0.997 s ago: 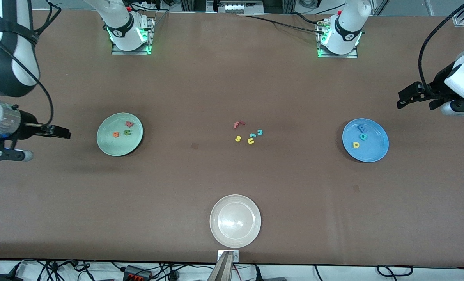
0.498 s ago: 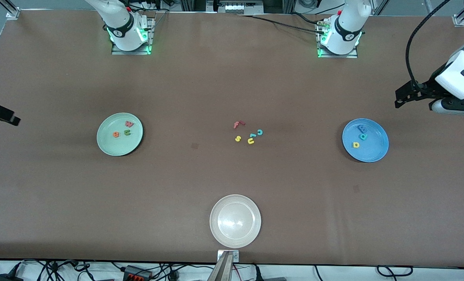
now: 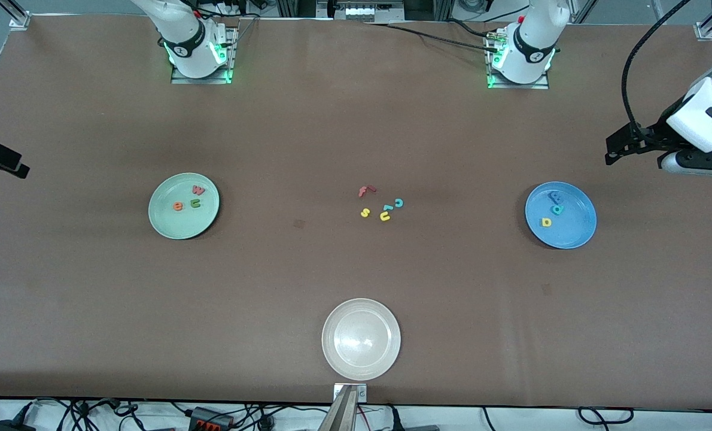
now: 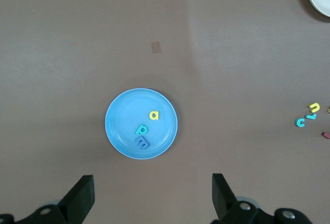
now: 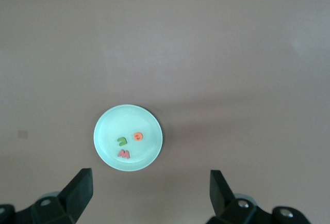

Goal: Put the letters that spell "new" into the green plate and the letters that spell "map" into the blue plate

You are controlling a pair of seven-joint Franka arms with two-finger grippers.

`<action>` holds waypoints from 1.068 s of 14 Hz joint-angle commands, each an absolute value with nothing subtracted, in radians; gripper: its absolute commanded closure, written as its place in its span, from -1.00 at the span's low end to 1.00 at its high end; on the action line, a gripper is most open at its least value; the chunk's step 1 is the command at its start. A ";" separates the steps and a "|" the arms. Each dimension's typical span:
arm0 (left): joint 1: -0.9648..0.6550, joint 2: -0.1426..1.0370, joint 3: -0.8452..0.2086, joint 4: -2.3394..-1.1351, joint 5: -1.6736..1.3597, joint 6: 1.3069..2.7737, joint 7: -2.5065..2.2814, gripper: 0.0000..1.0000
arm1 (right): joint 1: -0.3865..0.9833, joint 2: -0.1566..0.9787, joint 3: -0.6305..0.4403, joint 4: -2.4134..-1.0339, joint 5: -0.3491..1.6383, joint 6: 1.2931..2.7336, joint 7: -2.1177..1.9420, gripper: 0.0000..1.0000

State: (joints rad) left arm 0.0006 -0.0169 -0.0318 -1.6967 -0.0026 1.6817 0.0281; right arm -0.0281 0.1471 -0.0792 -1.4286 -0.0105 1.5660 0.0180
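Letters "new" (image 3: 188, 199) lay in the green plate (image 3: 167, 224), "map" (image 3: 552, 209) apparently in the blue plate (image 3: 577, 236). Left pincer (image 4: 149, 195) and right pincer (image 5: 147, 190) hung open, empty, each above its plate.

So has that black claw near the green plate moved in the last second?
Yes. The right gripper has pulled away from the green plate toward the table's edge at the right arm's end, open and empty.
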 commanded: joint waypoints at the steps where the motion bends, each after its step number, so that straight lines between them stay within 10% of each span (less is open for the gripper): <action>1: 0.006 -0.014 -0.035 -1.677 0.002 1.661 0.052 -1.00 | -0.028 0.022 -0.075 -1.607 -0.020 1.597 0.003 -1.00; 15: 0.006 -0.012 -0.035 -1.677 0.002 1.660 0.052 -1.00 | -0.009 -0.061 -0.071 -1.701 -0.034 1.631 -0.019 -1.00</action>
State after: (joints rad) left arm 0.0005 -0.0169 -0.0318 -1.6966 -0.0026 1.6796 0.0282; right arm -0.0125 -0.0409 -0.0726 -1.6808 -0.0140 1.6168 -0.0375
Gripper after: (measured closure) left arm 0.000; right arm 0.000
